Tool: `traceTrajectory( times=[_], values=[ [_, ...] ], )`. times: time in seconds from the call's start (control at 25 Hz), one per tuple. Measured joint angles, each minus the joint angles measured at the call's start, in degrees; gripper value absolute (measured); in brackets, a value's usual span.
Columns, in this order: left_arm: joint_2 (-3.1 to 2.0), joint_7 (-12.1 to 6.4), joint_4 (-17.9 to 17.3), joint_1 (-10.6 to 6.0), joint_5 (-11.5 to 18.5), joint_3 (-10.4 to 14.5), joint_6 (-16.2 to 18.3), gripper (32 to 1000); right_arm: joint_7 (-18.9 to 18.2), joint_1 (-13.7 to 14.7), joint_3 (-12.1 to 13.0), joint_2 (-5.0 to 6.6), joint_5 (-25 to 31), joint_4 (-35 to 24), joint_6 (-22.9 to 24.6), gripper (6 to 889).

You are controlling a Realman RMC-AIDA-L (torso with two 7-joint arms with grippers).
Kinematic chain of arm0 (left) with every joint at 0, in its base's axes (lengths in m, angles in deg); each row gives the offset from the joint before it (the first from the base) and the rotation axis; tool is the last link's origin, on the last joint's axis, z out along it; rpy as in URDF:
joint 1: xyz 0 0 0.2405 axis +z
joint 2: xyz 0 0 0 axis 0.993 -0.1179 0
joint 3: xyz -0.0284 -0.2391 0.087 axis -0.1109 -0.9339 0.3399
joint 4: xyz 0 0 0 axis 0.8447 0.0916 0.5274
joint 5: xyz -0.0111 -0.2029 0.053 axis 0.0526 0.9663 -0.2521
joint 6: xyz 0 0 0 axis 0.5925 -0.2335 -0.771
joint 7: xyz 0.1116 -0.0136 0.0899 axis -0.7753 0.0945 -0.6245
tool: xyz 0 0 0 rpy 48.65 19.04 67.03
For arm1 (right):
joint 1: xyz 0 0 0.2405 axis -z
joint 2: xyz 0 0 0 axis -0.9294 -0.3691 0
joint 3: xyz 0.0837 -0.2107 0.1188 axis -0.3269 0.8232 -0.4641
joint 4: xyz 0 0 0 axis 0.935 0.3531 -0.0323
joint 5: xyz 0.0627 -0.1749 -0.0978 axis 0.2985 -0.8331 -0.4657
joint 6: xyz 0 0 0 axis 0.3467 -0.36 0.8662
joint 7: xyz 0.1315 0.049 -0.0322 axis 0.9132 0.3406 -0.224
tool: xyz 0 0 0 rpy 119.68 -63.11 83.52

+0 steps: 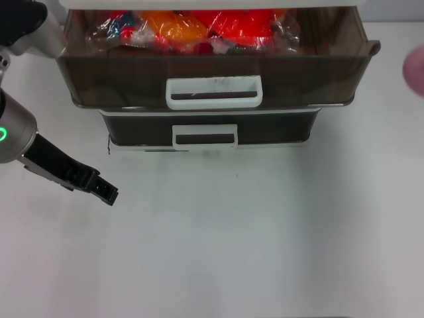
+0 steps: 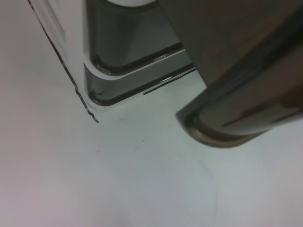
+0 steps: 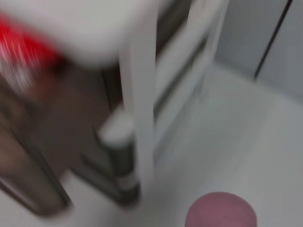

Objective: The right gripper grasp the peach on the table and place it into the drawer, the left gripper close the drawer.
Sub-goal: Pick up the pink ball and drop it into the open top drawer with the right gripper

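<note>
The drawer (image 1: 119, 79) stands pulled open at the back, its white loop handle (image 1: 214, 92) facing me. The peach (image 1: 416, 69), a pale pink lump, hangs blurred at the far right edge, level with the drawer's front right corner. In the right wrist view the peach (image 3: 221, 210) sits close under the camera, beside the cabinet's side. It moves with the arm, so the right gripper is shut on it, though its fingers do not show. My left gripper (image 1: 106, 192) hovers low at the left, shut and holding nothing.
Red and orange wrapped packets (image 1: 199, 30) fill the back of the open drawer. Below it sits a lower drawer (image 1: 278, 129), shut, with a smaller white handle (image 1: 205, 136). White table (image 1: 238, 252) stretches in front of the cabinet.
</note>
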Motion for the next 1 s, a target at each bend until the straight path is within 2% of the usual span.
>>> traceTrajectory(
  times=[0.04,0.08,0.16,0.24,0.4,0.52,0.64,0.76,0.88,1.0],
  values=[
    [0.00,-0.07,0.0,0.00,0.0,0.0,0.0,815,-0.1,-0.2,-2.2,0.83,3.6,-1.4,1.1,81],
    [0.00,-0.10,0.0,0.00,0.0,0.0,0.1,816,-0.1,-0.3,-3.4,1.38,6.3,-1.9,1.8,82],
    [0.00,-0.13,0.0,-0.01,0.0,0.0,0.2,816,0.4,-0.8,-6.2,3.24,13.9,-2.3,3.2,82],
    [0.00,-0.13,0.0,-0.01,0.0,0.0,0.2,816,1.0,-1.0,-7.8,4.88,21.1,-1.7,3.7,82],
    [0.00,-0.13,0.0,-0.20,0.0,0.0,0.2,816,1.7,-2.2,-8.3,8.00,33.3,2.1,3.6,82],
    [0.00,-0.13,0.0,-0.28,0.0,0.0,0.2,816,1.5,-5.1,-7.9,9.28,37.6,7.4,3.8,82],
    [0.00,-0.13,0.0,-0.33,0.0,0.0,0.2,816,1.0,-8.3,-6.6,9.57,38.5,12.0,4.0,76],
    [0.00,-0.13,0.0,-0.52,0.0,0.0,0.2,816,0.5,-11.6,-2.9,9.54,38.2,15.7,3.7,67],
    [0.00,-0.13,0.0,-1.01,0.0,0.0,0.2,815,0.4,-14.3,0.5,9.19,37.9,18.0,3.5,65],
    [0.04,-0.08,0.0,-1.53,0.0,0.0,0.2,815,0.4,-16.4,2.5,8.19,36.3,18.7,3.4,67]
  ],
)
